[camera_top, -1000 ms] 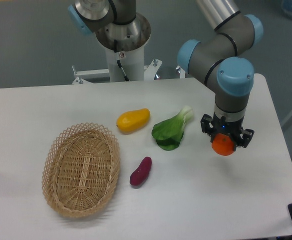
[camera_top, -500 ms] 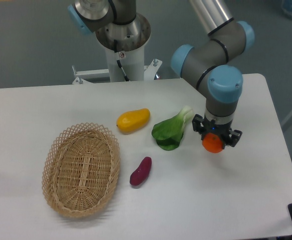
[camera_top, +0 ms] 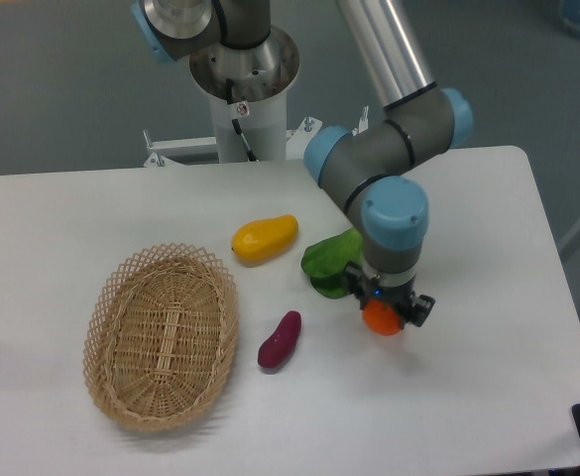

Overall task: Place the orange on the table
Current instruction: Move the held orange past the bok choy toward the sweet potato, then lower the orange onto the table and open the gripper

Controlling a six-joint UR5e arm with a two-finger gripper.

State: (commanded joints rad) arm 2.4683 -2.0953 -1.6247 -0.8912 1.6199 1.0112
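Your gripper (camera_top: 382, 317) is pinching the orange (camera_top: 381, 318) between its fingers, and bare table (camera_top: 448, 397) lies straight beneath it, with the leafy green (camera_top: 330, 260) just off to its side.

Bright, even overhead light, soft faint shadows, sharp focus throughout.

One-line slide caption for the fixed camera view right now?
Gripper holding the orange beside the leafy green above the table.
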